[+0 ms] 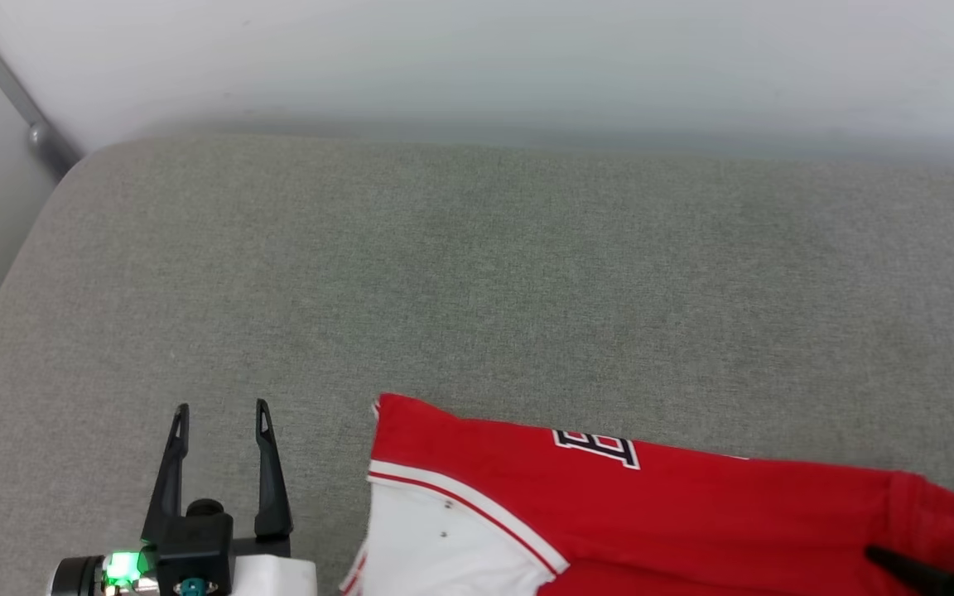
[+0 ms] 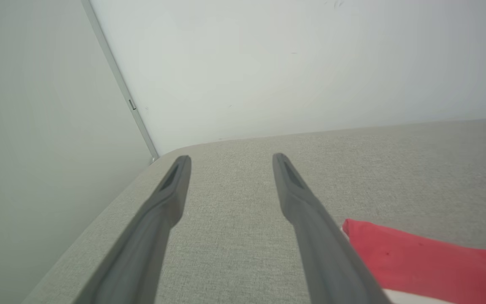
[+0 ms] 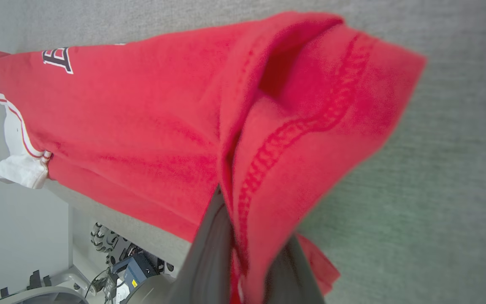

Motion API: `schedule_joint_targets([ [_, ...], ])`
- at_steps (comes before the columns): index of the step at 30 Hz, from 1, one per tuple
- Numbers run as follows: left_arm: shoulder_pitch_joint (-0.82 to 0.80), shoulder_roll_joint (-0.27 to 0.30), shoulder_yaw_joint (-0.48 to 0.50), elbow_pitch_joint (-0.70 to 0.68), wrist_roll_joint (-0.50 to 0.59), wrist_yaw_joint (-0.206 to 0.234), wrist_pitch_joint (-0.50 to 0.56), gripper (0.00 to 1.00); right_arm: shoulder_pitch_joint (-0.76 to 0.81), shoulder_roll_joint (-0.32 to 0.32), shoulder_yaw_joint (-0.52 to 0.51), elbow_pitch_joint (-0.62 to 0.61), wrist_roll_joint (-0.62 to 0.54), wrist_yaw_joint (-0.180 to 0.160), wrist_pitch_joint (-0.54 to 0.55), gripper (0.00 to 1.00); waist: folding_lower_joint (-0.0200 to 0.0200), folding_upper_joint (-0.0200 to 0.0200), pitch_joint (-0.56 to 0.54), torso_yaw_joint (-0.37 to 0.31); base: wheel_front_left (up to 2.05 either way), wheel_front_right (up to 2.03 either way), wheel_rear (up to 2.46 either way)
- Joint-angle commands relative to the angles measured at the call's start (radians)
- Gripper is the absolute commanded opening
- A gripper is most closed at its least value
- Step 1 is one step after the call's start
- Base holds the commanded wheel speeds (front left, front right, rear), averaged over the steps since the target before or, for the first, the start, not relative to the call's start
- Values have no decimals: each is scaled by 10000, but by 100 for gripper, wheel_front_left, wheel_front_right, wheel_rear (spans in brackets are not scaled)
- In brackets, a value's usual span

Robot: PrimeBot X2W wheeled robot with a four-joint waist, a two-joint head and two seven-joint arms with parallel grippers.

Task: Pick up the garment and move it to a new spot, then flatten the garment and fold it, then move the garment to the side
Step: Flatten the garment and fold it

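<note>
Right gripper (image 3: pixel 247 230) was clenched on the red hem of the garment (image 1: pixel 651 497), near right. Left gripper (image 1: pixel 222 410) sat spread wide, empty, just left of it. Garment lay along the near edge of the grey cushion (image 1: pixel 477 290); white wall (image 1: pixel 477 50) behind.

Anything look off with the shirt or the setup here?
Nothing damaged. The garment lies askew at the near edge of the grey surface, with its white sleeve at or over that edge. Its hem is bunched where the right gripper is shut on it.
</note>
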Motion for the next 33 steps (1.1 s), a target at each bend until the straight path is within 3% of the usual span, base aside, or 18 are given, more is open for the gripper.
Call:
schedule_joint_targets([
  [1, 182, -92, 75, -10, 135, -130, -49, 100, -152, -258, -141, 126, 40, -9, -83, 0, 0, 0, -94, -58, 0, 0, 0],
  [12, 798, -406, 376, 81, 570, -663, -49, 100, -7, -1595, -1099, 1525, -515, -9, 27, 0, 0, 0, -424, -111, 0, 0, 0],
  [17, 950, -426, 413, 186, 726, -844, -48, 100, -9, -1832, -1350, 1681, -730, -9, 318, 0, 0, 0, -535, -173, 0, 0, 0],
  [22, 964, -479, 386, 217, 799, -930, -49, 100, 291, -1776, -1271, 591, -839, -9, 570, 0, 0, 0, -586, -212, 0, 0, 0],
  [33, 794, -583, 391, 251, 854, -1043, -49, 100, 218, -830, -271, -3729, -1053, -7, 1234, 0, 0, 0, -433, -179, 0, 0, 0],
])
